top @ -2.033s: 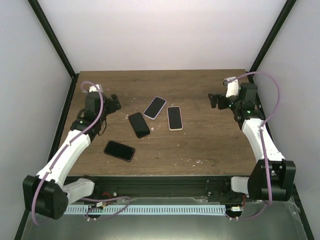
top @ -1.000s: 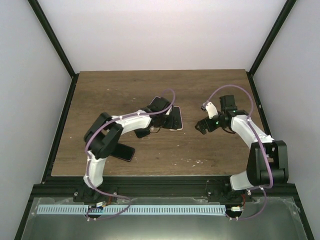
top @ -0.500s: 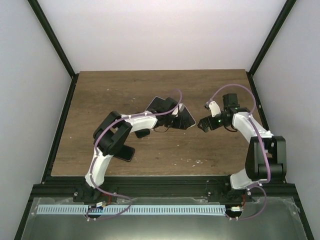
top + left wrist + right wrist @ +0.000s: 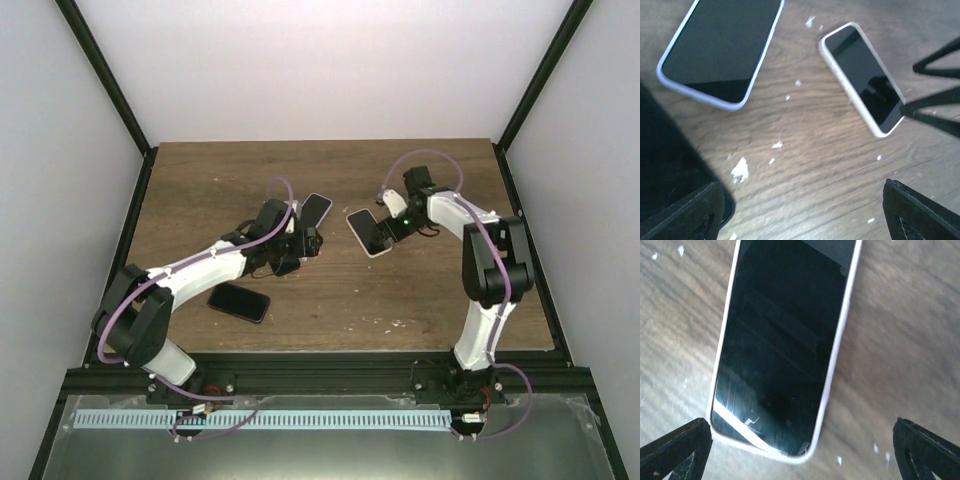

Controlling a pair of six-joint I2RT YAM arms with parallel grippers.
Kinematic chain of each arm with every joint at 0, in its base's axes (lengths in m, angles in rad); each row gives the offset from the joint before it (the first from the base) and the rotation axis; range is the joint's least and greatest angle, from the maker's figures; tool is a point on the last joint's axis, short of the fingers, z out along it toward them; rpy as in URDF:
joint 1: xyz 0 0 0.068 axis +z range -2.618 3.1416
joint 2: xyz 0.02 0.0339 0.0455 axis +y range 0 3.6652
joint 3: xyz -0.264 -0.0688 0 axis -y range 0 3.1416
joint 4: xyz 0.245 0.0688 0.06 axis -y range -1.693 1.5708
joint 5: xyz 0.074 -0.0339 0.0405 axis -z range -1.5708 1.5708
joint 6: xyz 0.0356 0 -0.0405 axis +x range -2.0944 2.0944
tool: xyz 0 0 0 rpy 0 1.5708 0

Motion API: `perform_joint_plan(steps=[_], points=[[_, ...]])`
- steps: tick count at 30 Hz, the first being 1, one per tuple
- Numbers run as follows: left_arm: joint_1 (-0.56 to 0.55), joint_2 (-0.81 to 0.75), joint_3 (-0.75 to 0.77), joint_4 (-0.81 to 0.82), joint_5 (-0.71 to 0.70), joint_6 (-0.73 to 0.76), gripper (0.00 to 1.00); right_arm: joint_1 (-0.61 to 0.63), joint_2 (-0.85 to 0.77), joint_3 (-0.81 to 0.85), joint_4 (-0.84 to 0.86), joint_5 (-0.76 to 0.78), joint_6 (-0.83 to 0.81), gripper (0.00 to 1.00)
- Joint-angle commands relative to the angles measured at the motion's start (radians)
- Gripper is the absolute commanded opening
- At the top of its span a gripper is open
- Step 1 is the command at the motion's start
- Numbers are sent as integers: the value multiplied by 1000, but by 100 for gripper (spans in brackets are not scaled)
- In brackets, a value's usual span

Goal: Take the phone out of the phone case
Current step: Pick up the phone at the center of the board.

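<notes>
A phone in a white case point(image 4: 366, 231) lies flat and slanted on the wooden table point(image 4: 200, 180), right of centre. My right gripper point(image 4: 388, 229) hangs low over its right end. In the right wrist view the phone point(image 4: 785, 340) has its near end between my right gripper's point(image 4: 800, 452) spread fingers point(image 4: 675, 452), open. My left gripper point(image 4: 298, 243) is open over bare wood to the phone's left. In the left wrist view the white-cased phone point(image 4: 862, 77) lies ahead of my left gripper point(image 4: 807, 212).
A lavender-cased phone point(image 4: 316, 209) lies behind my left gripper, also as the lavender-cased phone point(image 4: 720, 47). One bare black phone point(image 4: 667, 170) sits partly under the left gripper, another black phone point(image 4: 238, 301) nearer the front. White flecks point(image 4: 740, 170) dot the wood.
The left gripper has drawn back to the left, away from the white-cased phone, which now lies turned. The right gripper has moved left and back onto that phone's end.
</notes>
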Motion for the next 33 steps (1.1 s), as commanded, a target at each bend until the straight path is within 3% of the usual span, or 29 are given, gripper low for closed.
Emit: perform_joint_plan(steps=[1,10,16,25,28,33], points=[[-6,-54,-74,-19,-65,-4,88,70,104,128,-39,83,24,100],[-4,-59,-93,-6,-64,-2,88,168,201,173,-85,133,52,100],[-4,-43,-85,-2,-54,-12,88,196,213,106,-72,286,70,98],[-4,-2,-72,8,-46,-46,88,191,146,18,-49,325,62,66],[-5,18,-50,6,-35,-56,87,184,40,-67,-15,271,27,52],[-5,50,-38,56,53,-107,84,182,-208,-224,47,115,-16,40]])
